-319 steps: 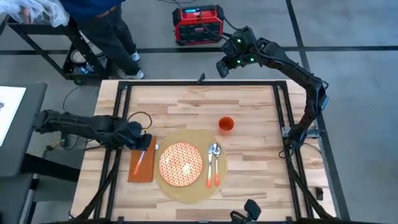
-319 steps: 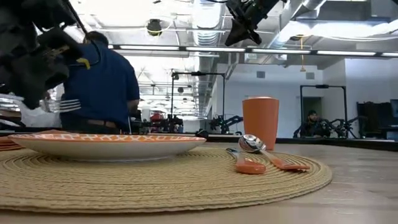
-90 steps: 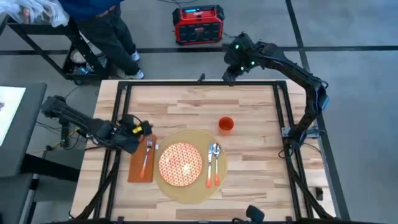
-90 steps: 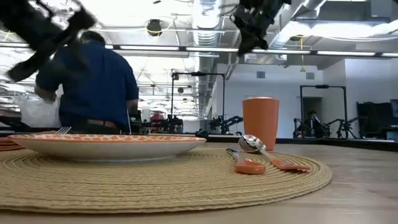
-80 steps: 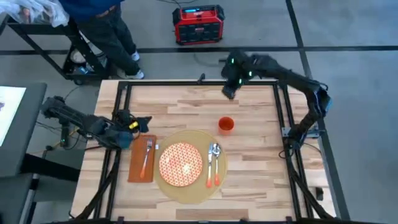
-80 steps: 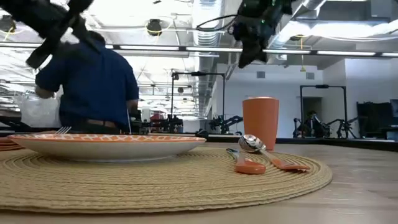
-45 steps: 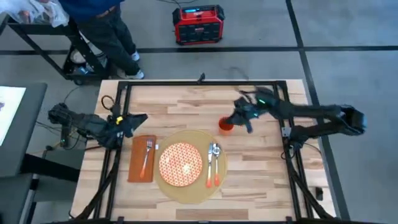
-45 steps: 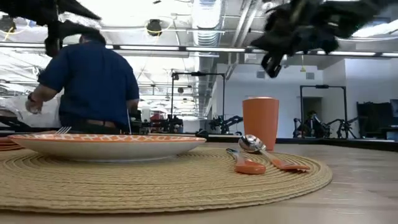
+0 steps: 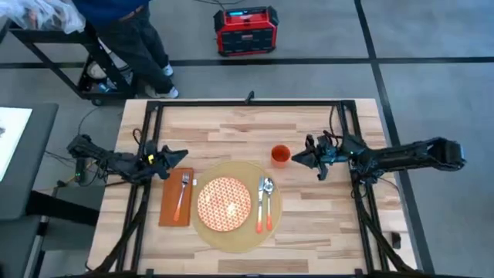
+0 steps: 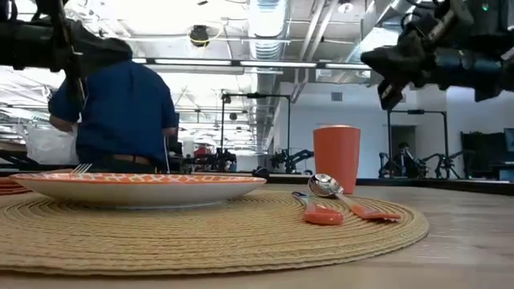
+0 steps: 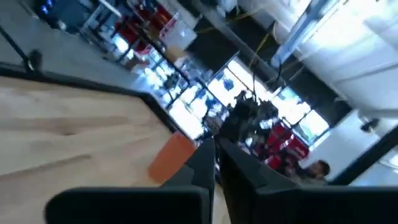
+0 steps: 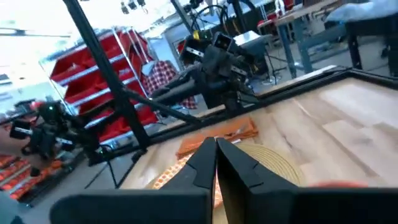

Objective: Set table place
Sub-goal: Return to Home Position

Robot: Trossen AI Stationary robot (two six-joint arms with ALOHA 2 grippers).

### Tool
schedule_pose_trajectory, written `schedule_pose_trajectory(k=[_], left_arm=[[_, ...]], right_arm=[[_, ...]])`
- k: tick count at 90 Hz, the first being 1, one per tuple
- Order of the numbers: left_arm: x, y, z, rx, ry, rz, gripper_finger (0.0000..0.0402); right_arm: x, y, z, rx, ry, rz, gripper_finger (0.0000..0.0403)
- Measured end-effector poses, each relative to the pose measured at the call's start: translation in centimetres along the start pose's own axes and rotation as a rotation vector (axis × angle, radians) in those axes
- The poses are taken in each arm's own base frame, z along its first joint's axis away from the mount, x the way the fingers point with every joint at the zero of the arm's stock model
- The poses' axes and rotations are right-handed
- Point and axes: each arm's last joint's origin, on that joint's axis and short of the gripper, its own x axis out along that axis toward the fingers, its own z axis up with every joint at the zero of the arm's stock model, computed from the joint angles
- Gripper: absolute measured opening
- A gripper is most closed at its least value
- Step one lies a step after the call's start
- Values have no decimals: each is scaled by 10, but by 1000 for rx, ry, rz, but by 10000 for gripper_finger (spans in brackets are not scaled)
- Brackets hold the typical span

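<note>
Lowered to opposite table (image 9: pixel 231 123) sides, left tool (image 9: pixel 174 154) closed, right tool (image 9: pixel 298 157) closed just beside cup (image 9: pixel 280 154)

— How do the arms look?
— Left arm (image 9: pixel 108 162), centre-left: slim, black, jointed, yellow tag (image 9: pixel 151 158) beside its pincer (image 9: pixel 179 154).
— And the right arm (image 9: pixel 401 157), centre-right?
— Black too, tubular, green light (image 10: pixel 485 6) near the wrist.

Rough woven placemat (image 10: pixel 241 233) lies on smooth wooden table (image 9: pixel 231 127) (plate (image 10: pixel 136 186) looks glossy).
</note>
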Motion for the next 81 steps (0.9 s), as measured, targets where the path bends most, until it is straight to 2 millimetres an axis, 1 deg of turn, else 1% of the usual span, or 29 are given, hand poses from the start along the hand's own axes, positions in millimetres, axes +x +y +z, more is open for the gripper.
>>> schedule_pose_trajectory(k=[3, 14, 22, 29, 35, 40, 42, 48, 52, 55, 61, 66, 77, 81], left_arm=[[0, 1, -1, 11, -1, 17, 1], [0, 2, 1, 37, -38, 58, 1], [0, 3, 0, 84, -33, 71, 0], [0, 4, -1, 103, -32, 84, 0], [0, 7, -3, 130, -12, 99, 0], [0, 8, -5, 143, -3, 106, 0], [0, 8, -5, 145, -2, 108, 0], [0, 8, -5, 140, -1, 110, 0], [0, 8, -5, 129, -3, 108, 0], [0, 8, -5, 126, -5, 107, 0], [0, 8, -5, 135, -4, 106, 0], [0, 8, -5, 129, -5, 106, 0], [0, 7, -4, 108, -12, 103, 0], [0, 7, -3, 103, -13, 104, 0]], right_arm=[[-4, -1, -4, 3, -12, -13, 0], [-3, -2, -4, -26, -18, -19, 0], [-4, 0, 0, -11, -37, 61, 0], [-8, 5, 12, 43, -108, 162, 0], [-11, 8, 16, 140, -87, 237, 0], [-14, 9, 20, 307, -69, 288, 0], [-15, 11, 24, 361, -85, 314, 0], [-24, 24, 44, 492, -143, 483, 0], [-32, 33, 56, 547, -168, 601, 0], [-35, 38, 62, 575, -162, 654, 0], [-46, 47, 71, 531, -166, 730, 0], [-54, 50, 71, 490, -177, 731, 0], [-75, 58, 73, 394, -326, 742, 0], [-82, 60, 73, 403, -337, 751, 0]])
